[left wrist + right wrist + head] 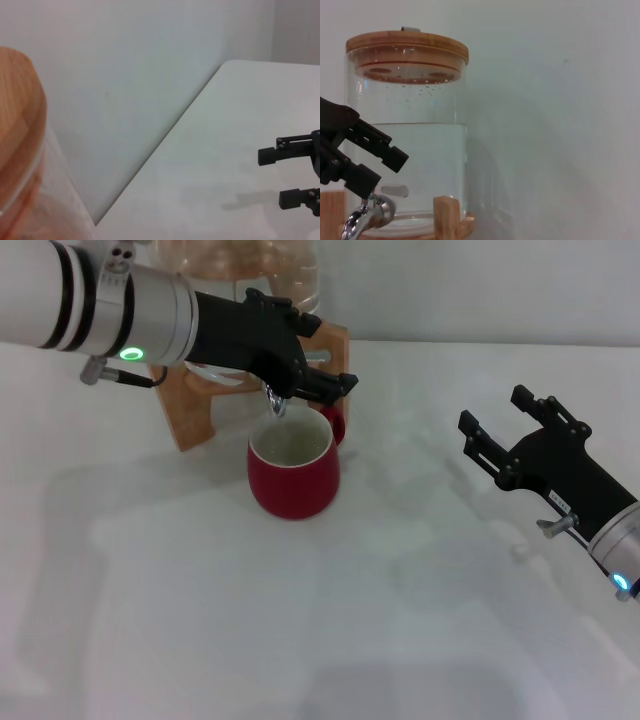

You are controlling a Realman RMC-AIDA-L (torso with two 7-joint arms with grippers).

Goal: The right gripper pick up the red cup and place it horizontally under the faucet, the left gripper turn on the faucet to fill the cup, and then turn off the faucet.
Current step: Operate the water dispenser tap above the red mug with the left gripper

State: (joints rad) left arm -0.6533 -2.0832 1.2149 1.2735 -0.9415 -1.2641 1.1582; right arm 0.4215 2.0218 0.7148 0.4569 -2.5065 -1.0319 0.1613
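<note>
Upper centre of the head view, the left claw [335, 383] straddles the faucet [277, 402] lever to work it, the red cup [292, 468] standing upright below the spout, while the right claw [492, 420] idles spread empty at right.

Upright glossy red cup [292, 472] directly beneath chrome faucet [276, 403].
</note>
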